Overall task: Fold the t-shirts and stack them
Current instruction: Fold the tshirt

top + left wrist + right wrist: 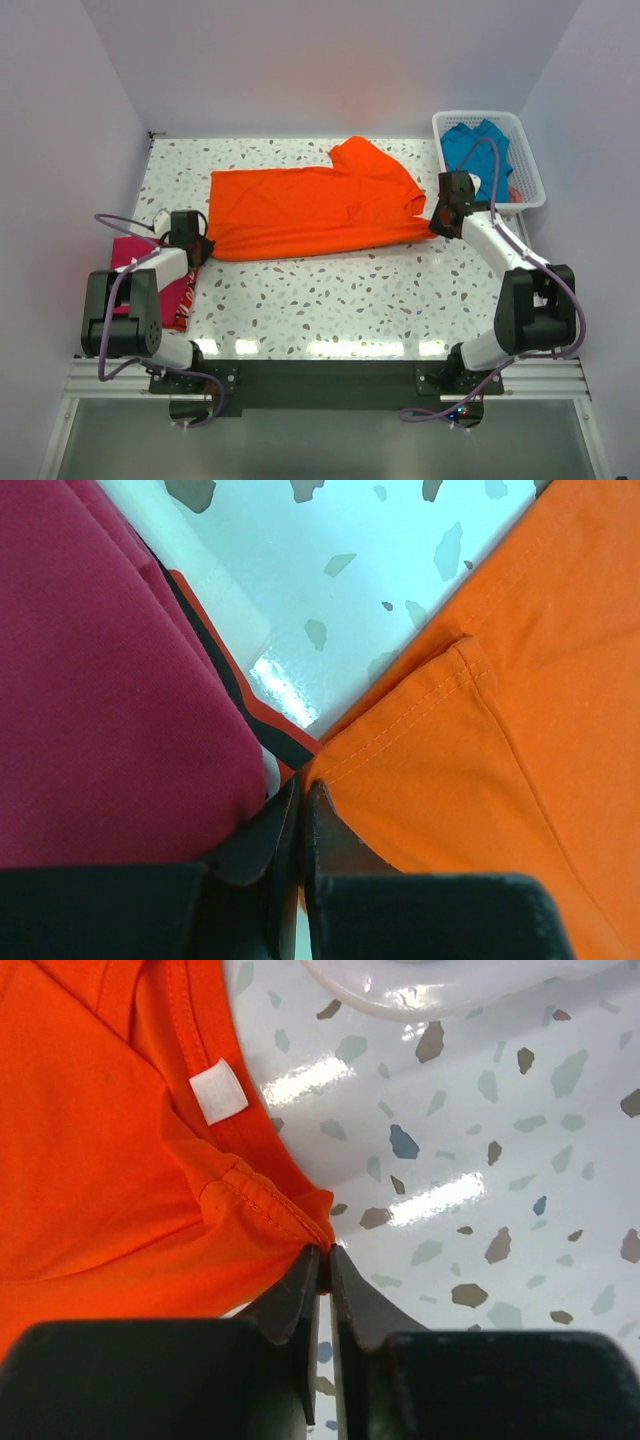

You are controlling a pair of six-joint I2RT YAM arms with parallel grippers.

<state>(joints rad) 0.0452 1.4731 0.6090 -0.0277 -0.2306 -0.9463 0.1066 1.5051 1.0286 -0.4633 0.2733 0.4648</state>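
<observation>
The bright orange t-shirt [310, 210] lies partly folded across the middle of the table, its collar end toward the right. My left gripper [203, 247] is shut on its near-left hem corner [440, 690]; in the left wrist view the jaws [302, 790] pinch orange cloth. My right gripper [436, 222] is shut on the shirt's right edge, and the right wrist view shows its jaws [325, 1255] closed on a stitched fold just below the collar label [218, 1091]. A magenta-pink t-shirt [150, 268] lies folded at the table's left edge, beside my left gripper. A teal-blue t-shirt [475, 150] sits in the basket.
The white lattice basket [530, 160] stands at the back right, close behind my right gripper; its rim [440, 990] shows at the top of the right wrist view. A red and black striped cloth edge [250, 695] pokes out from under the magenta shirt. White walls enclose the table.
</observation>
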